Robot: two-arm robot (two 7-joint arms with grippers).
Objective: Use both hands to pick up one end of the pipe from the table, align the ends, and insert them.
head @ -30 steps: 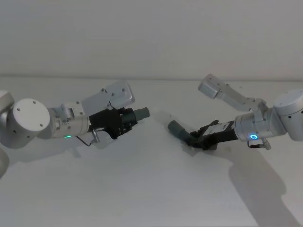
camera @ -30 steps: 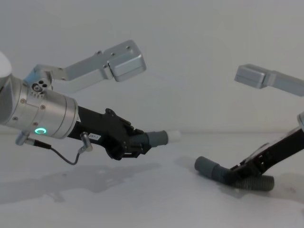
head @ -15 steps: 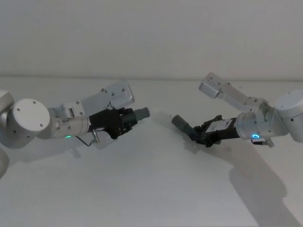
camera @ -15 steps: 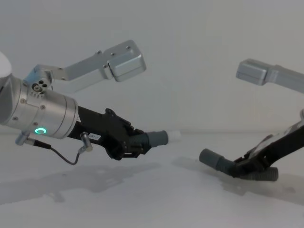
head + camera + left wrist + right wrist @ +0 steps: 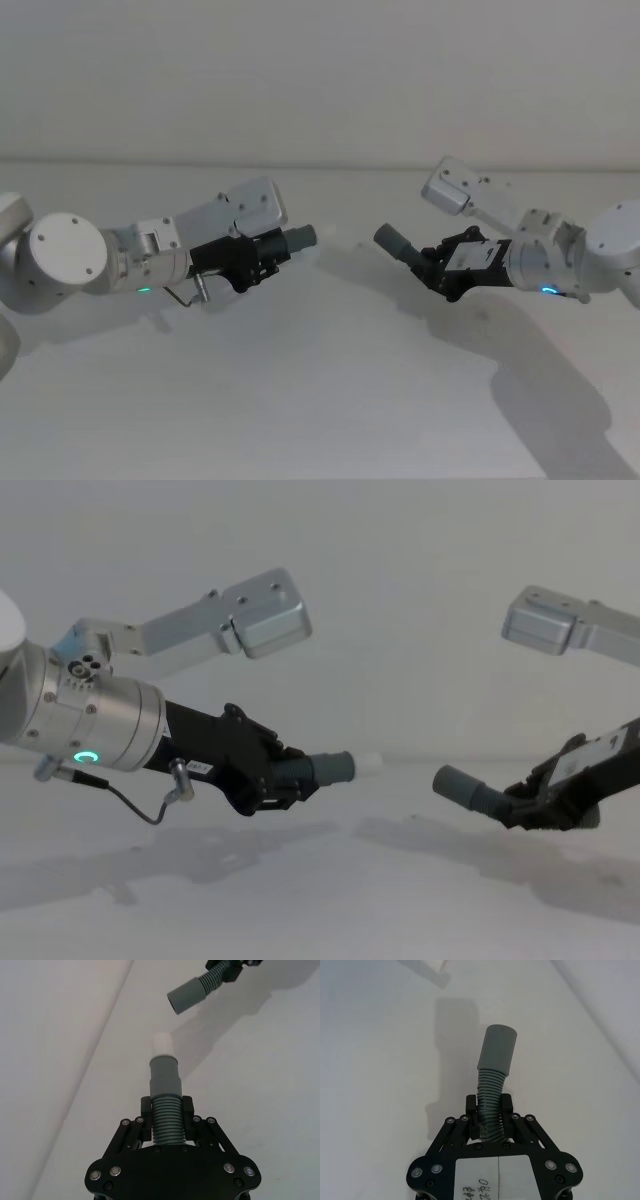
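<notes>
The left hose piece [image 5: 283,247] is clamped by its ribs in the left gripper [image 5: 265,260], over the table [image 5: 320,400]. The left cuff [image 5: 299,238] is faced, well apart, by the right cuff [image 5: 392,240]. The right hose piece [image 5: 415,256] is clamped likewise in the right gripper [image 5: 432,268].

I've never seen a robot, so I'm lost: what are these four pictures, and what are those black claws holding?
It is a robot with two arms. Two pictures look from its head and chest; the other two from a camera on each wrist. Each arm ends in a black two-finger tool. The left tool is shut on a ribbed grey hose piece, the right tool on a second hose piece. Their smooth cuffs face each other, apart, over a white table.
</notes>
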